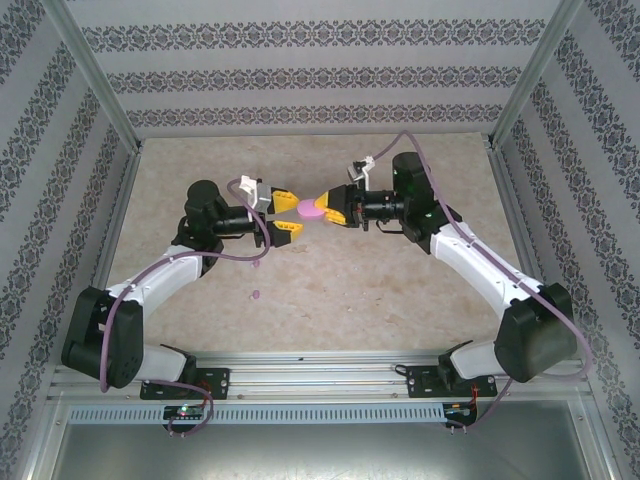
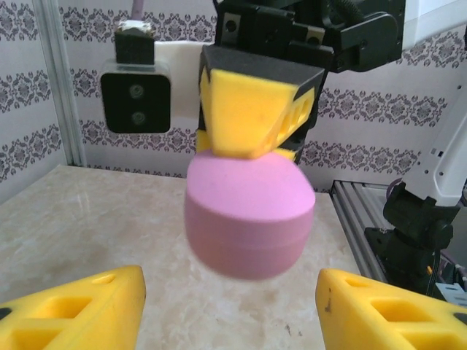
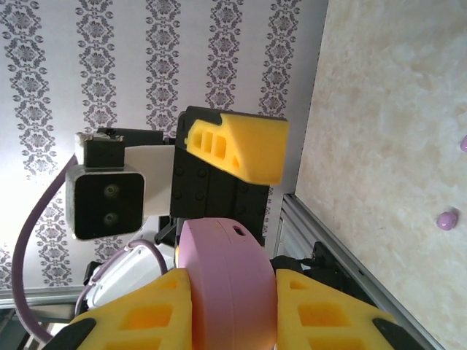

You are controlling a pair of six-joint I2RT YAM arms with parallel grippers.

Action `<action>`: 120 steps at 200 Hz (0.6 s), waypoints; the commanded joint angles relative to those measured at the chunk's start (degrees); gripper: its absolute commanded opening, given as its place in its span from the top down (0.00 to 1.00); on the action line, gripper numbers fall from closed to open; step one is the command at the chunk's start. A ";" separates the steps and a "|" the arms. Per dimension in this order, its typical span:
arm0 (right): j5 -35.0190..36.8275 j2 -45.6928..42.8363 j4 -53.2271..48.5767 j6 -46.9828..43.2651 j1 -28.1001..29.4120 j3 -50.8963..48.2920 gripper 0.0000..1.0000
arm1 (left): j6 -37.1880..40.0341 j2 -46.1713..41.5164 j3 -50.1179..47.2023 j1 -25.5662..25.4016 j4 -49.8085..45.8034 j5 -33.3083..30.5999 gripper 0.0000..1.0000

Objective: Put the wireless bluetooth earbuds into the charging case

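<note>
Charging case (image 1: 313,209), smooth pink oval, was clamped in right gripper (image 1: 325,208) above table centre. Left gripper (image 1: 289,214) was spread apart at its 9 o'clock. Rounded purple earbud (image 1: 255,296) lay on marbled table (image 1: 400,290), 7 o'clock of case.

A: Light?
B: Bright, even, diffuse; faint soft shadows on table (image 1: 400,300).
A: Sharp?
B: Fairly crisp from top cam. Soft in left wrist cam on pink case (image 2: 248,219), esp. lower rim; blurry on yellow fingertips (image 2: 73,313) up close. Washed out on wallpaper (image 3: 44,109), right wrist cam, left side.
</note>
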 commanded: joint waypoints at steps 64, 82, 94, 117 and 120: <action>-0.90 1.47 0.60 -0.97 1.73 2.76 0.87 | -5.53 0.66 0.69 -1.40 7.58 0.90 0.50; -1.00 1.37 1.10 -0.62 1.81 2.90 0.87 | -5.73 0.77 0.56 -1.45 7.79 0.92 0.49; -1.00 1.38 1.24 -0.58 1.81 2.74 0.87 | -5.76 0.76 0.31 -1.46 7.87 0.70 0.48; -1.09 1.35 1.44 -0.53 1.90 2.58 0.87 | -6.30 0.98 0.43 -1.50 7.87 0.87 0.51; -1.09 1.33 1.50 -0.51 1.94 2.55 0.87 | -6.53 1.03 0.43 -1.52 7.97 0.89 0.52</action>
